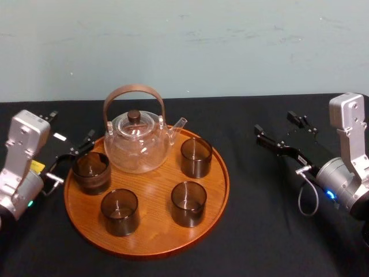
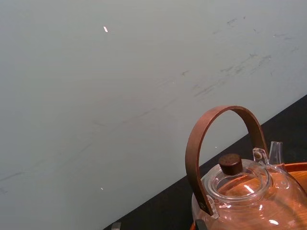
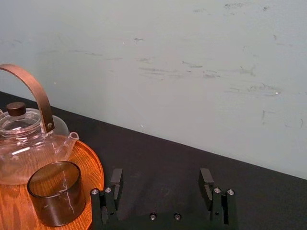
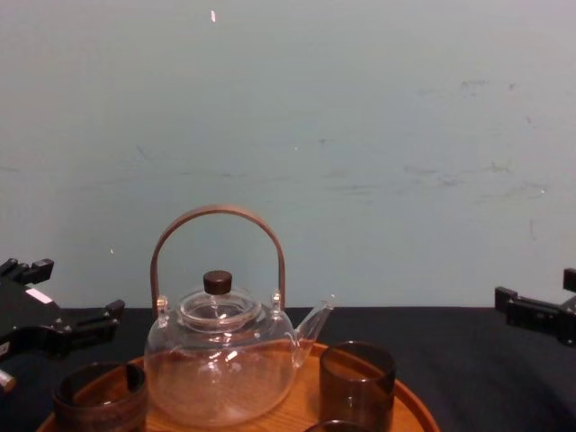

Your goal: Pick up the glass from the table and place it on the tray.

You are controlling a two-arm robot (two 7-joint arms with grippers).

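Observation:
The tray point(image 1: 151, 235) is a large round orange-brown wooden one at the middle of the black table. It carries a clear glass teapot point(image 1: 137, 141) and several dark glasses. One glass point(image 1: 90, 171) stands just inside the tray's left rim. My left gripper point(image 1: 71, 127) hovers open just left of and behind that glass, with nothing between its fingers; it also appears in the chest view point(image 4: 70, 290). Well to the right of the tray, my right gripper point(image 1: 277, 124) is over the table, open and empty point(image 3: 160, 182).
Three other glasses stand on the tray: back right point(image 1: 196, 157), front right point(image 1: 188, 203) and front left point(image 1: 120, 212). The teapot's tall brown handle point(image 1: 134, 92) rises above them. A pale wall point(image 1: 184, 46) closes off the table's far edge.

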